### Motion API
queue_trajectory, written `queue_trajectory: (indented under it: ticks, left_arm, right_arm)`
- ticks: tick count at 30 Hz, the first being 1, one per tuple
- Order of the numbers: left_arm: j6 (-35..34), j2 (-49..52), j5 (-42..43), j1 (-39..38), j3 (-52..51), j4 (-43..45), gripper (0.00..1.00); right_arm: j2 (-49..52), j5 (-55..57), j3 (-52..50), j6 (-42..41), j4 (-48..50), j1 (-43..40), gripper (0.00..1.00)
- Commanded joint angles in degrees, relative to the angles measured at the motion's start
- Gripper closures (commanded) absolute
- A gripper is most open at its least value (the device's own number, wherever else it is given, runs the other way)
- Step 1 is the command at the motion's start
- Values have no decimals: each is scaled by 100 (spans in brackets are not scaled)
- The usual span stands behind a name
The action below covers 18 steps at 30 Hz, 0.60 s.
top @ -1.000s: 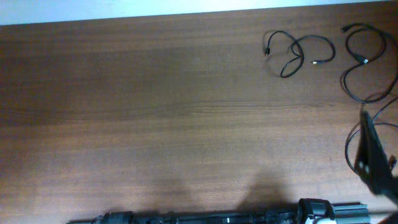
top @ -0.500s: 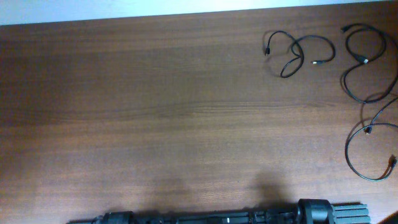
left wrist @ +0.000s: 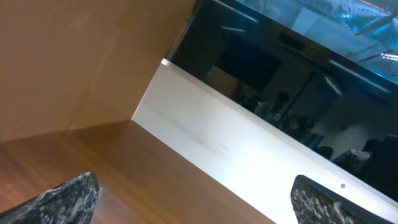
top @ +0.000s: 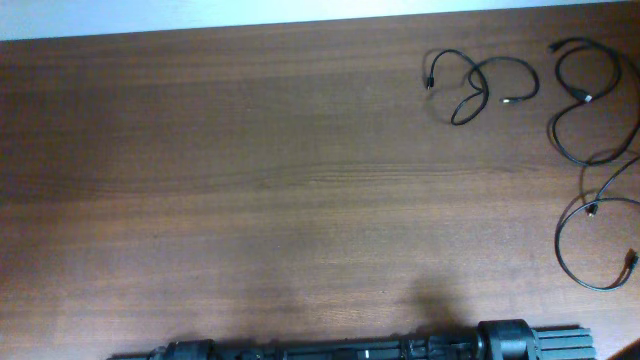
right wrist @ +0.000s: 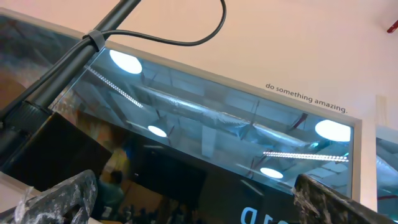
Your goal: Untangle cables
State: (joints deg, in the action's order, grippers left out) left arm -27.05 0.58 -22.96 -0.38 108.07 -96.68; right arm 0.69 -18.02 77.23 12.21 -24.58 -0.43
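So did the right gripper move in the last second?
Yes. The right gripper was over the lower cable loop; it has pulled away, out of the overhead view.

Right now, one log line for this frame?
left gripper: open, empty | right gripper: open, empty | cables: loose loops, far right of table, none held

Black cables (top: 484,90) on a reddish-brown, finely wood-grained table (top: 250,180)

Overhead faces table (top: 250,180); both wrist views tilt upward
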Motion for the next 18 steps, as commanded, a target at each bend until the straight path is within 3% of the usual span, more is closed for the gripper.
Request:
queue_trajectory:
  ticks: [1, 3, 7, 14, 18]
  left_arm:
    - [11, -13, -26, 17, 9, 0, 1]
    - [11, -13, -26, 17, 9, -2, 1]
    - [11, -13, -26, 17, 9, -2, 1]
    - [11, -13, -26, 17, 9, 0, 1]
    - [11, -13, -26, 17, 9, -2, 1]
  right_arm:
    - [-37, 66, -140, -4, 199, 39, 2]
    - [-37, 68, -417, -4, 496, 48, 2]
    - [-33, 70, -1410, -2, 153, 37, 2]
    - [-26, 468, -4590, 125, 2968, 37, 2]
    - [-26, 673, -6061, -149, 3770, 37, 2]
